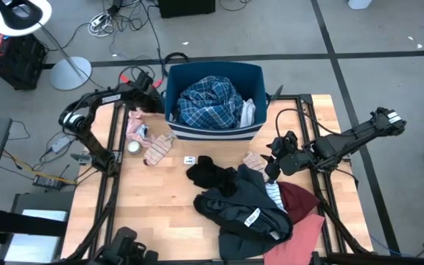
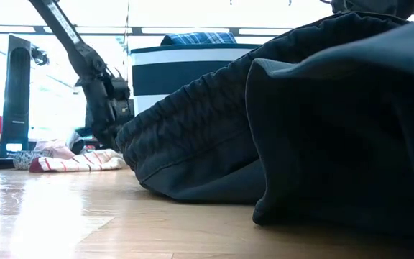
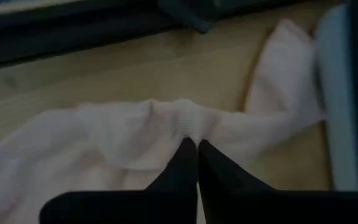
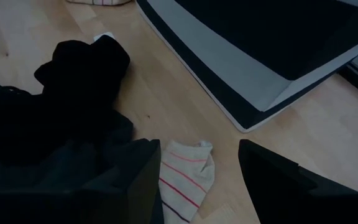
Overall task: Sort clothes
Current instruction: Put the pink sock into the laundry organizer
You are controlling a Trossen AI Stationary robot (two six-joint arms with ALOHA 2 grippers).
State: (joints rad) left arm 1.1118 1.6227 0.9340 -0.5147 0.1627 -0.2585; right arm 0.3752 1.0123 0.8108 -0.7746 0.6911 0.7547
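Pink fabric marks the work site. High view: the left gripper sits at the desk's far left corner over a pale pink garment, just beside the navy bin, which already holds a blue plaid garment. A striped sock lies near; a black garment, dark grey garment, maroon garment and salmon pink garment form a pile by the right gripper.

Low view: the dark grey garment fills most of the frame, hiding the pile behind it and the right arm; the left arm reaches down by the bin.

Left wrist view: fingers closed together, pinching a ridge of the pink cloth. The pinch looks shallow, so a slow, straight lift would best keep the fabric from slipping; how much cloth is caught cannot be judged.

Right wrist view: fingers spread wide, holding nothing, above a second striped sock.
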